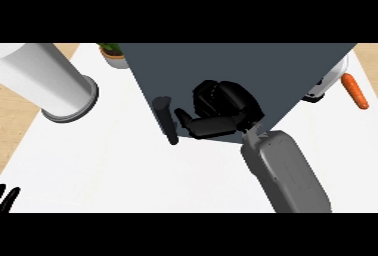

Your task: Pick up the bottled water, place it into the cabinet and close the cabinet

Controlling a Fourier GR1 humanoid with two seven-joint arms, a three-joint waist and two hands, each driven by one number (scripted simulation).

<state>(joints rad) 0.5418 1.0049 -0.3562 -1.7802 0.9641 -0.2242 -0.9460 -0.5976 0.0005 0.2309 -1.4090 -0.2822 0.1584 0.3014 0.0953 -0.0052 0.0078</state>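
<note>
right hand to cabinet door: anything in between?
Nothing visible. The right hand is already against the dark cabinet front, beside its black handle. The bottled water isn't visible.

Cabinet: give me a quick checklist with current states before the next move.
1. Dark grey cabinet door shut: ok.
2. Right hand on the cabinet front beside the black bar handle: ok.
3. Bottled water inside the cabinet: cannot tell; it shows nowhere.
4. Right hand holding nothing: cannot tell; its fingers are curled.
5. Left hand out of the way at the lower left edge: ok.
6. White cylindrical canister and orange carrot apart from the right hand: ok.
</note>
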